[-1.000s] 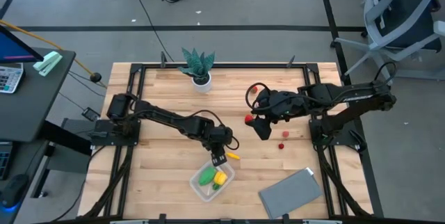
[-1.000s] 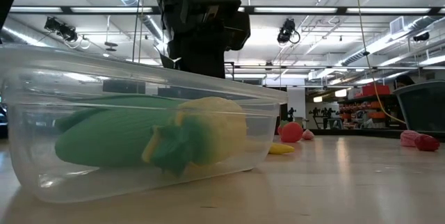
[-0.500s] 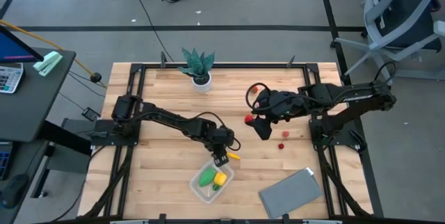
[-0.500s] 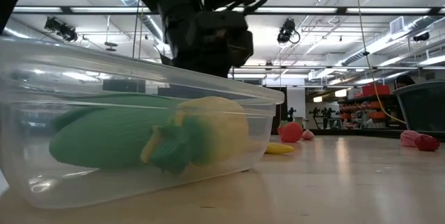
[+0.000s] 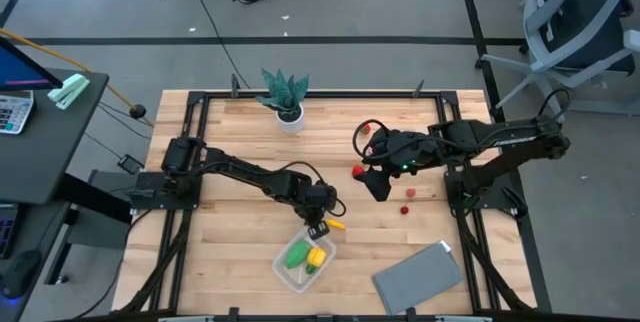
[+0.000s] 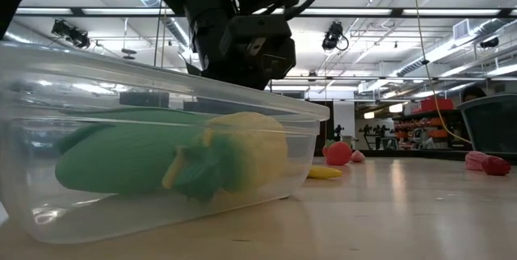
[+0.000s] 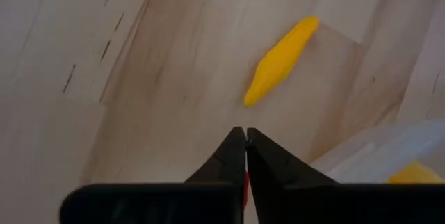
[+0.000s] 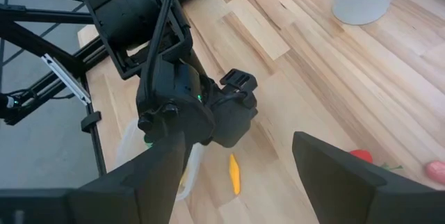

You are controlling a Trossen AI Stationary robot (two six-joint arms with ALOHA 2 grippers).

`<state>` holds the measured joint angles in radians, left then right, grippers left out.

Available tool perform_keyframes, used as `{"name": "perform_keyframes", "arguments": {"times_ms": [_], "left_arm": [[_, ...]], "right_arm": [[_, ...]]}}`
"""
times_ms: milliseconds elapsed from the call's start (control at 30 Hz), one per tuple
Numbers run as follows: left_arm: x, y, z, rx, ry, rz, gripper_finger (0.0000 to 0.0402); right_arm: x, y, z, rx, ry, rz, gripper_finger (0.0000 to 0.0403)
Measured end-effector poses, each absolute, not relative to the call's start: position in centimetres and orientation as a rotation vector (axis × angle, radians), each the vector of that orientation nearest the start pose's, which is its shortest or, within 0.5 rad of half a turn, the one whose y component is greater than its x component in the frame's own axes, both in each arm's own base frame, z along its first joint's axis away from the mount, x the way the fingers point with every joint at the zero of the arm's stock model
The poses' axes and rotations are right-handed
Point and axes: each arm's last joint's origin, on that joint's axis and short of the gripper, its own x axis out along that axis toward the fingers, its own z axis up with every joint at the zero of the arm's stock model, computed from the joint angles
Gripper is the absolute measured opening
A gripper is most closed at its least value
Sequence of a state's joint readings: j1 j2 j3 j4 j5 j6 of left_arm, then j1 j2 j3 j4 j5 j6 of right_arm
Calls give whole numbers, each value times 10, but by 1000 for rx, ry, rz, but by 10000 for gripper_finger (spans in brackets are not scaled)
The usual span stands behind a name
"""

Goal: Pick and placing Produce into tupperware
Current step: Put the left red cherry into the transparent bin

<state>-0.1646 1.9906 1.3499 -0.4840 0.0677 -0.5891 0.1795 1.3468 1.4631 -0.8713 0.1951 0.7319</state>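
Two grippers shown: my left gripper (image 7: 245, 147), clenched on nothing, sits just short of the thin yellow piece (image 7: 280, 60), whose long axis slants away ahead; tupperware (image 5: 305, 258) beside it, toward the counter's front edge. My right gripper (image 8: 236, 156), released, waits farther off.

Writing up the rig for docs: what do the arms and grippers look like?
Both arms are matte black, jointed links on black frame mounts. The left gripper has two dark, tapering, wedge-shaped fingers; a sliver of red shows between them. The right gripper has broad, flat dark fingers. Black cables loop along both arms, and a small green light glows on the right arm's wrist.
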Motion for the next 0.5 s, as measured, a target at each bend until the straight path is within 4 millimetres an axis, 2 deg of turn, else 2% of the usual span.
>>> {"name": "perform_keyframes", "arguments": {"times_ms": [100,200,400,500], "left_arm": [[394,-70,167,-470,1133,120,8],[389,-74,184,-475,1100,100,7],[371,-86,236,-554,983,59,6],[362,-93,254,-599,947,41,5]], "right_arm": [[264,42,383,556,699,-284,276],[264,42,383,555,701,-284,276],[264,42,383,552,699,-287,276],[264,41,383,533,688,-309,276]]}}
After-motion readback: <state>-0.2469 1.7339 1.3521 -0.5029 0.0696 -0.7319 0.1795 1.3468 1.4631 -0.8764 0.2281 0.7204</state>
